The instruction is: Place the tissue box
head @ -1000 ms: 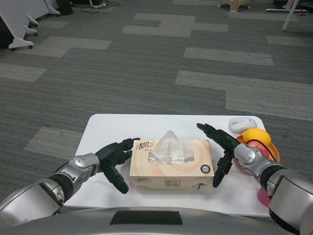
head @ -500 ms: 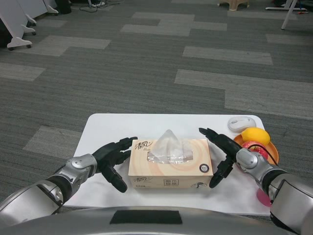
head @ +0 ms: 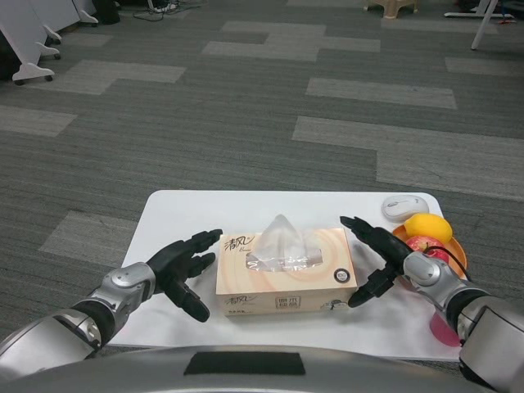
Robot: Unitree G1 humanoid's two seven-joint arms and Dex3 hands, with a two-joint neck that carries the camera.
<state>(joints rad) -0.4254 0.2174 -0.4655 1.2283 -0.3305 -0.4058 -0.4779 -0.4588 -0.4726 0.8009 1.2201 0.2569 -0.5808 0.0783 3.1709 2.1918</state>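
A tan tissue box (head: 286,274) with a white tissue sticking out of its top lies on the white table (head: 188,213), near the front edge. My left hand (head: 184,266) is spread open just left of the box, a small gap away from its end. My right hand (head: 377,258) is spread open at the box's right end, fingertips close to the corner, holding nothing.
A white computer mouse (head: 404,207) lies at the back right of the table. An orange bowl (head: 453,254) holding a yellow and a red fruit stands behind my right hand. A pink object (head: 442,327) shows at the front right edge. Grey carpet lies beyond.
Both hands have drawn slightly outward from the box ends. The box still sits in the same place on the table.
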